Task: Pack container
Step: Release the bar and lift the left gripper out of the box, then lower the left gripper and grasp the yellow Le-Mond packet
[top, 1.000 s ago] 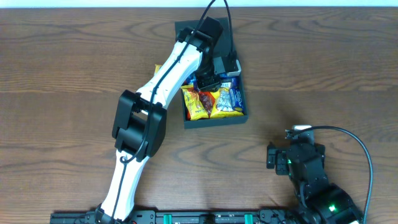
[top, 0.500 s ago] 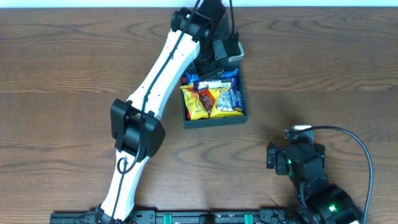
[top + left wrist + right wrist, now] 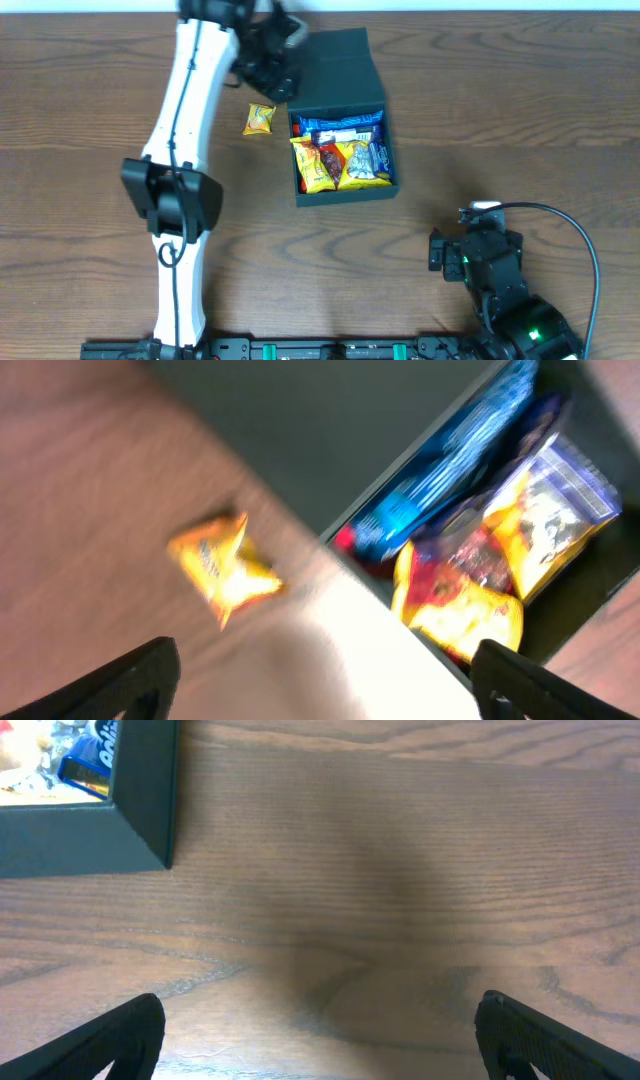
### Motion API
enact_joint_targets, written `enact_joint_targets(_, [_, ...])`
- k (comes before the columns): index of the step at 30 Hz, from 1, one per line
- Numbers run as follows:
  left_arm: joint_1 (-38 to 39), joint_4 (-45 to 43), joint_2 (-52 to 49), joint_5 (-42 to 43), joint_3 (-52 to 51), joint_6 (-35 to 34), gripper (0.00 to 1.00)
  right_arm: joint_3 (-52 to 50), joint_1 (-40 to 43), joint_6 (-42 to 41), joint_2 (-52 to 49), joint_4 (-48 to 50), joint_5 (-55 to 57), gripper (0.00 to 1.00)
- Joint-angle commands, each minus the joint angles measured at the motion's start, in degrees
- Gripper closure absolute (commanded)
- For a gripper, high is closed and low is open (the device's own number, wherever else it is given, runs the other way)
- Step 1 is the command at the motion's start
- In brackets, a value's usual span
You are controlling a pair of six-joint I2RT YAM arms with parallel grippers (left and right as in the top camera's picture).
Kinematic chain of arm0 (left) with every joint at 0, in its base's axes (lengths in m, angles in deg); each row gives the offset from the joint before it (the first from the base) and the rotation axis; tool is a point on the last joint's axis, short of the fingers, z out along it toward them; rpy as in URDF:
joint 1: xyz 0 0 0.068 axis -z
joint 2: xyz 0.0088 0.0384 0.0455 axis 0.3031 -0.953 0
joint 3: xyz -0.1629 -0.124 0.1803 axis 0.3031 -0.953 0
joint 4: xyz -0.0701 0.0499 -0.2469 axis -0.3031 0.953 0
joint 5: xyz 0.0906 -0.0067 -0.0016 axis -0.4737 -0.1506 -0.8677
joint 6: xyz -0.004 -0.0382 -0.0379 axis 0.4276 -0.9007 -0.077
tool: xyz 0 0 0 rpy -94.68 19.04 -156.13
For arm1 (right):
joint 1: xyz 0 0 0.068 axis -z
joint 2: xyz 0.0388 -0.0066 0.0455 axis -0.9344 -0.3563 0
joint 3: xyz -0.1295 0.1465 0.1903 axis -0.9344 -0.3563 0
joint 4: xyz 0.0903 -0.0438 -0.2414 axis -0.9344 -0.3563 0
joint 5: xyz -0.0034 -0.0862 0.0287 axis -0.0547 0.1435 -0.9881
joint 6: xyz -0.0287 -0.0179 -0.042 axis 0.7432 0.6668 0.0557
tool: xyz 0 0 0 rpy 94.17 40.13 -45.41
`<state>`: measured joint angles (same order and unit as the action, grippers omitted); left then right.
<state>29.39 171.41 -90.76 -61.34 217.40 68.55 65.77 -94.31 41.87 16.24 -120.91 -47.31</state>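
Overhead: the left arm is no longer leaning over the container. It has swung off toward 11 o'clock, so the left pincer is now hanging beyond the box's far-left corner. The container is sitting at bench centre, slightly toward 1 o'clock. Its flap is lying back flat and its mouth is facing up, showing the packed snacks. With flap and body together, its long axis is running 12 to 6, flap end toward 12, the whole box skewed slightly. One yellow packet is lying on the wood just beside the left wall, at 9 o'clock of the box. So packing is probably still unfinished. The right arm is resting at 5 o'clock, well apart.

Left wrist: the picture is smearing with motion. The left pincer has spread wide during the swing and is gripping nothing. The yellow packet is showing at 9 o'clock and the container at 1 o'clock.

Right wrist: the right pincer is standing wide and empty over bare bench. Only a container corner is showing, at 10 o'clock.
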Motion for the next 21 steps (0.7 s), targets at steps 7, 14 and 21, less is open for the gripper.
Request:
enact_joint_targets(7, [-5.01,-0.55,0.46,-7.32,1.16,-22.36,0.05,-0.31,0.46,-0.96,0.24,-0.11,0.63,0.01])
enact_joint_targets(14, [-6.10,-0.61,0.44,-4.13,1.07,-20.63,0.05,-0.31,0.46,-0.96,0.24,-0.11,0.63,0.01])
enact_joint_targets(21, [-5.70,-2.84,0.44,-8.44,-3.19,-19.85,0.05,-0.31,0.46,-0.96,0.24,-0.11,0.63,0.01])
